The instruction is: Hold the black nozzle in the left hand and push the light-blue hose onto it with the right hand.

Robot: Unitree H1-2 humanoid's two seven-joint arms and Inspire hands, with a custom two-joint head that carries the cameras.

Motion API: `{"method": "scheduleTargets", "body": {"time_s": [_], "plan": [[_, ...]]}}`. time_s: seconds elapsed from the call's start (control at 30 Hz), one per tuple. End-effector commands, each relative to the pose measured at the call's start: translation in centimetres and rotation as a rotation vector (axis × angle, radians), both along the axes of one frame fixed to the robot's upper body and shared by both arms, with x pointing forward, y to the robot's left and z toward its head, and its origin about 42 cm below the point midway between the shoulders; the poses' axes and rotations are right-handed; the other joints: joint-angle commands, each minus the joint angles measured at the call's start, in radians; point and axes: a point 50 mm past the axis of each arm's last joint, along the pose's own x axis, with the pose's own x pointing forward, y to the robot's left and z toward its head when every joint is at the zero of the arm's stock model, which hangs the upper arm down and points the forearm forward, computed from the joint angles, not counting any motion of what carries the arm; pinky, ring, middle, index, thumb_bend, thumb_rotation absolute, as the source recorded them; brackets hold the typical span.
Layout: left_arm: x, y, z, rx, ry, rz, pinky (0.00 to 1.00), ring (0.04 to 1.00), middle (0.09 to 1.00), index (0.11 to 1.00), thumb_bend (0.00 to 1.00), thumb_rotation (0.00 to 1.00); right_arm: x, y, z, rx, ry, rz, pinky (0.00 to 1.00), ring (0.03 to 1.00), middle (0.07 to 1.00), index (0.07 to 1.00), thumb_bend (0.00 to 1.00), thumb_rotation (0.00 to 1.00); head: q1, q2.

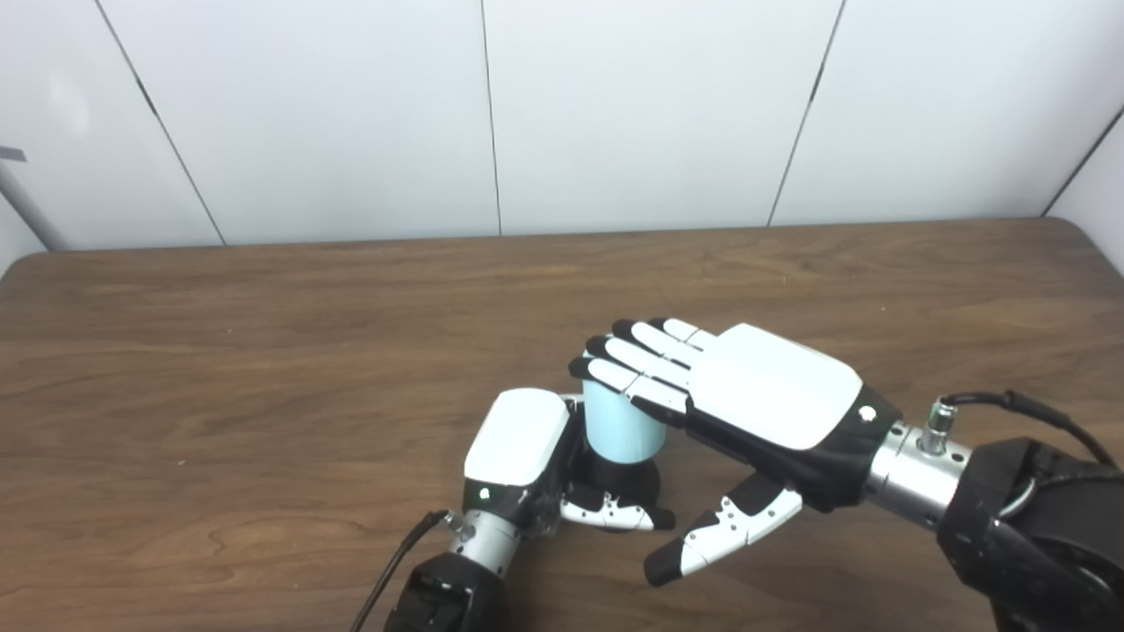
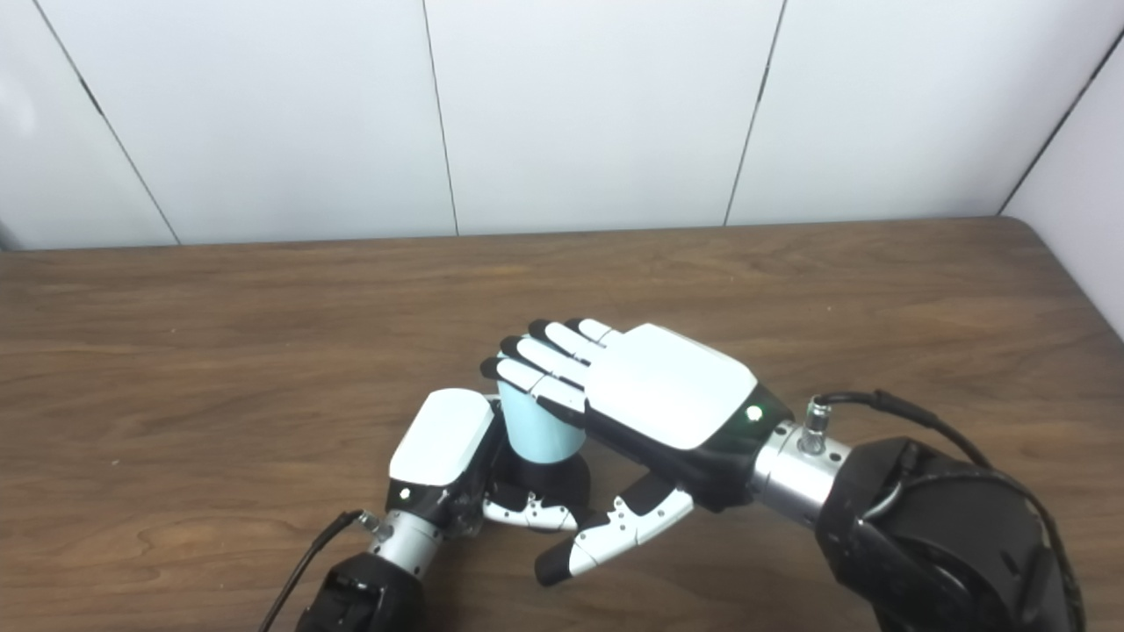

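A brown wooden table [image 1: 263, 351] runs up to a white panelled wall [image 1: 615, 105]. Near its front edge the left hand [image 1: 518, 448] is wrapped around the black nozzle [image 1: 625, 478], thumb curled across the base. The light-blue hose [image 1: 619, 426] stands upright on that nozzle. The right hand [image 1: 755, 395] lies flat on top of the hose, fingers [image 1: 632, 355] extended, thumb apart, gripping nothing

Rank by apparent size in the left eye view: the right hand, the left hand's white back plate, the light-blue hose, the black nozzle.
1. Right hand
2. Left hand's white back plate
3. Light-blue hose
4. Black nozzle, mostly hidden, so its rank is unsure.
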Motion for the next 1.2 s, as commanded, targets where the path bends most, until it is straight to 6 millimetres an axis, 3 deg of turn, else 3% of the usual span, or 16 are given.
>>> {"method": "scheduleTargets", "body": {"time_s": [0.0, 0.13, 0.43, 1.17], "plan": [[-0.5, 1.1, -2.6, 0.096, 0.115, 0.014, 0.36, 0.434, 0.427, 0.493, 0.52, 0.0, -0.1, -0.4, 0.3, -0.023, -0.001, -0.014, 1.0, 1.0, 1.0, 0.978, 0.69, 1.0, -0.002, 0.0], [-0.5, 1.2, -2.6, 0.101, 0.115, 0.014, 0.36, 0.443, 0.457, 0.491, 0.53, 0.0, -0.2, -0.5, 0.1, -0.03, 0.021, -0.021, 1.0, 1.0, 0.999, 0.973, 0.68, 1.0, -0.002, 0.001], [-0.4, 1.3, -2.4, 0.106, 0.114, 0.016, 0.32, 0.399, 0.41, 0.491, 0.52, 0.0, -0.5, -0.7, -0.6, -0.017, 0.055, -0.038, 0.99, 1.0, 0.995, 0.967, 0.67, 1.0, -0.003, 0.005], [-0.2, 1.5, -2.1, 0.108, 0.111, 0.02, 0.3, 0.389, 0.401, 0.492, 0.52, 0.0, -1.3, -0.7, -2.5, 0.027, 0.095, -0.034, 0.95, 1.0, 1.0, 0.965, 0.65, 0.97, -0.009, 0.014]]}}
